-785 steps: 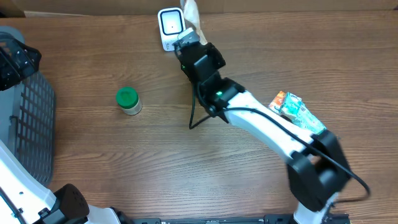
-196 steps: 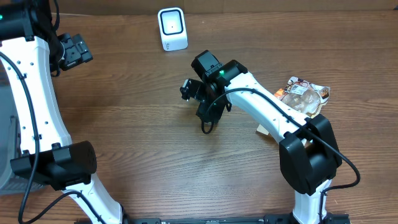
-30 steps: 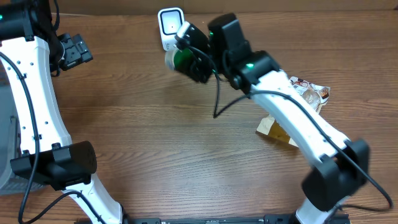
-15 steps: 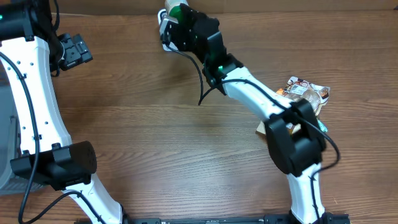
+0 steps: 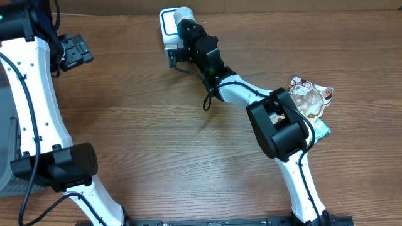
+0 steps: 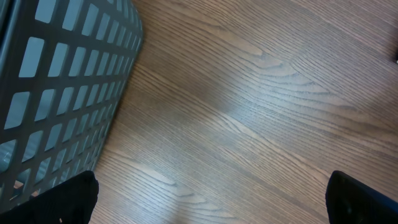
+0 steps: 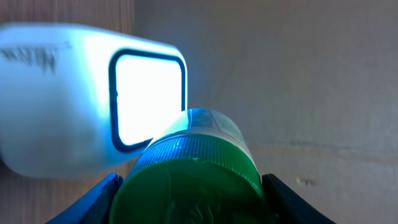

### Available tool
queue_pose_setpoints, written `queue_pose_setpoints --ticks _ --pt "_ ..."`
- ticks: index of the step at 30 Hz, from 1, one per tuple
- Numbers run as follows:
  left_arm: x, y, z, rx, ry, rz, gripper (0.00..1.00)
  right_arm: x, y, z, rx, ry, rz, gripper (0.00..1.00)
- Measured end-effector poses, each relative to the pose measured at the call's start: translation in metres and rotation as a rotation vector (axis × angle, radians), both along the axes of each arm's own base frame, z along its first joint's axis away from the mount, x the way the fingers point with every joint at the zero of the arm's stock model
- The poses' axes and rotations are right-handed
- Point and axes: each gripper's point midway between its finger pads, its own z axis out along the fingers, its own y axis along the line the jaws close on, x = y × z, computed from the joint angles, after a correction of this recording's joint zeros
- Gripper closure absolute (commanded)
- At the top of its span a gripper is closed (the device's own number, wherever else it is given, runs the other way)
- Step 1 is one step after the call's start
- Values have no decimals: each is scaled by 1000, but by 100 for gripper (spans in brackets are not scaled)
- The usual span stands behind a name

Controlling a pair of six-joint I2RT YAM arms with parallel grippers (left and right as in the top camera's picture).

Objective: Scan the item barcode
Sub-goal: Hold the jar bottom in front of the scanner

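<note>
- Overhead: R gripper (image 5: pixel 188 30) is up at the far edge of the table (image 5: pixel 157 157), jar (image 5: pixel 183 12) held just in front of the scanner (image 5: pixel 167 30). L gripper (image 5: pixel 75 51) sits far left, well apart. Packets (image 5: pixel 308 94) lie on the right.
- Left wrist: fingers (image 6: pixel 74 196) spread wide, nothing between them. Basket (image 6: pixel 62 93) alongside.
- Right wrist: fingers (image 7: pixel 102 190) pinch the jar at its green lid (image 7: pixel 193 177), body aimed at the lit window (image 7: pixel 148 93).
- Risks, imo: barcode may face away from the window, so no read. The jar is so close that a nudge fwd could knock the scanner.
- Writing: dark mark on the scanner's top is too blurred to read, and so is the jar's label.
</note>
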Motion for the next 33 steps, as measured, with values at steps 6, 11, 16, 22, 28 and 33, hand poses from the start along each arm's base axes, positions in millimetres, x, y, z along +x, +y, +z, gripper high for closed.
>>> queue_pose_setpoints --ticks 6,11,16,22,28,33 --pt "0 0 0 0 -1 0 1 7 -9 15 0 -71 -5 64" --pt "0 0 0 0 0 0 1 5 -4 16 -26 -87 25 64" --pt "0 0 0 0 -1 0 1 3 1 16 -37 -93 52 64" --pt "0 0 0 0 0 0 0 4 5 19 -46 -83 70 64" --pt "0 0 0 0 0 0 1 9 9 39 -30 -113 75 64" --pt "0 0 0 0 0 0 0 9 12 41 -33 -107 83 63"
